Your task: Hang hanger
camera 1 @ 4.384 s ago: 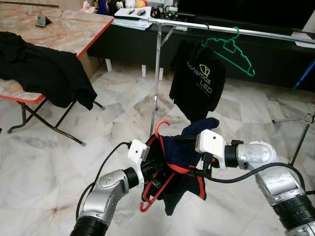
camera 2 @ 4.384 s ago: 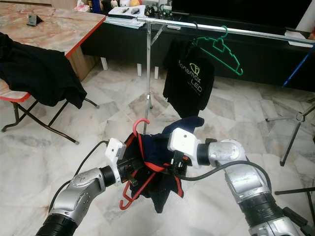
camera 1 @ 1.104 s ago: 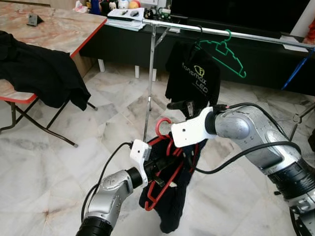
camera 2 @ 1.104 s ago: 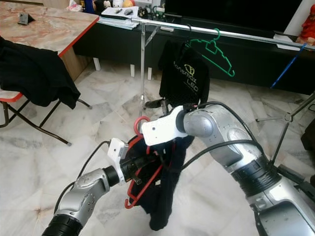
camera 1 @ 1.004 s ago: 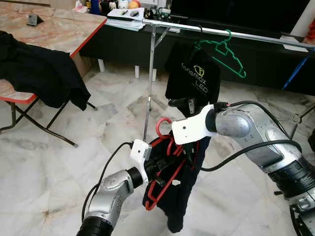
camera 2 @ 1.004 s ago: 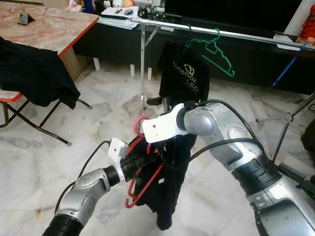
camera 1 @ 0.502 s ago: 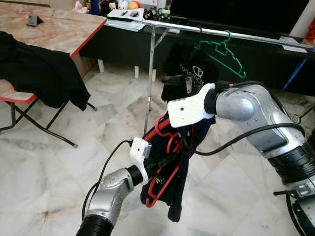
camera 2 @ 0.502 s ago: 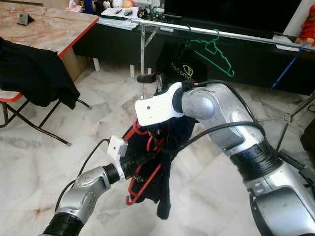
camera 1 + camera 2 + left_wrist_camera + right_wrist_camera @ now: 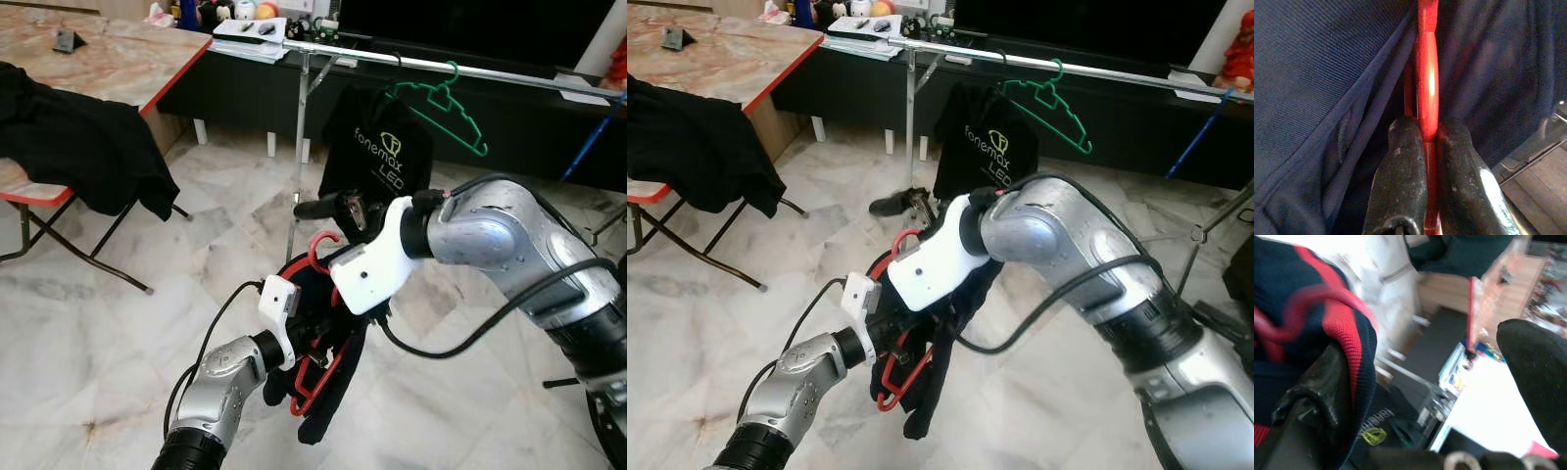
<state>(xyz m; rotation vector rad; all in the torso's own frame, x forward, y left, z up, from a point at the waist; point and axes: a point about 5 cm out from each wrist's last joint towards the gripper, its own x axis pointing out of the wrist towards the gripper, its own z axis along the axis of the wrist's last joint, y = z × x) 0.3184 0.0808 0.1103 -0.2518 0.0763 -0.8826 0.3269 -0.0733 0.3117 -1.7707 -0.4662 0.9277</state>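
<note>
A red hanger (image 9: 319, 257) with a dark navy, red-trimmed garment (image 9: 328, 411) draped over it hangs in front of me at chest height. My left gripper (image 9: 312, 338) is shut on the hanger's red bar (image 9: 1426, 73), seen close up between its two black fingers (image 9: 1400, 161). My right gripper (image 9: 328, 206) is just above the hanger hook, pointing to my left, and it is open. The garment's red-edged collar (image 9: 1342, 328) lies over one of its fingers (image 9: 1322, 391). The metal clothes rail (image 9: 490, 70) stands about a metre beyond.
On the rail hang a green hanger (image 9: 453, 103) and a black printed T-shirt (image 9: 377, 147). A folding table (image 9: 127, 59) at my left carries a heap of black clothing (image 9: 78, 147). A dark cabinet runs behind the rail. The floor is marble tile.
My right arm has risen and its gripper now points left above the hook. The garment has sunk lower and bunched on the hanger. The left gripper keeps its hold.
</note>
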